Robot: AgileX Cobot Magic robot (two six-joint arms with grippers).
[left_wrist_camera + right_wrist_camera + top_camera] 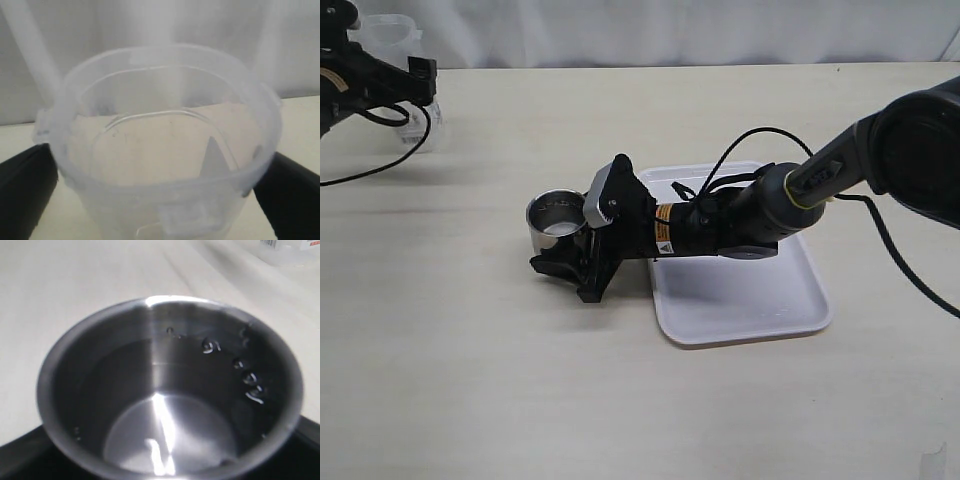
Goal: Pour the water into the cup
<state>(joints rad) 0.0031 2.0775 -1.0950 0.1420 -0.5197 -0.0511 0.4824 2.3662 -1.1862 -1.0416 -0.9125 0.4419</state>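
The steel cup (pixel 546 232) stands on the table left of centre, and my right gripper (pixel 562 238) is shut on it from the right. In the right wrist view the cup (pixel 95 365) fills the picture, with black fingers (pixel 20 457) against its sides. Water (pixel 165 440) lies in its bottom as a faint glint, and drops (pixel 250 385) cling to the inner wall. At the far left my left gripper (pixel 408 78) is open around a translucent plastic container (pixel 392 33), whose rim (pixel 165 55) sits between the black fingers (pixel 25 195).
A white tray (pixel 760 300) lies right of the cup, under the right arm. Black cables loop over the tray and trail from the left arm. The translucent container (pixel 287 247) shows at the edge of the right wrist view. A white curtain runs behind the table.
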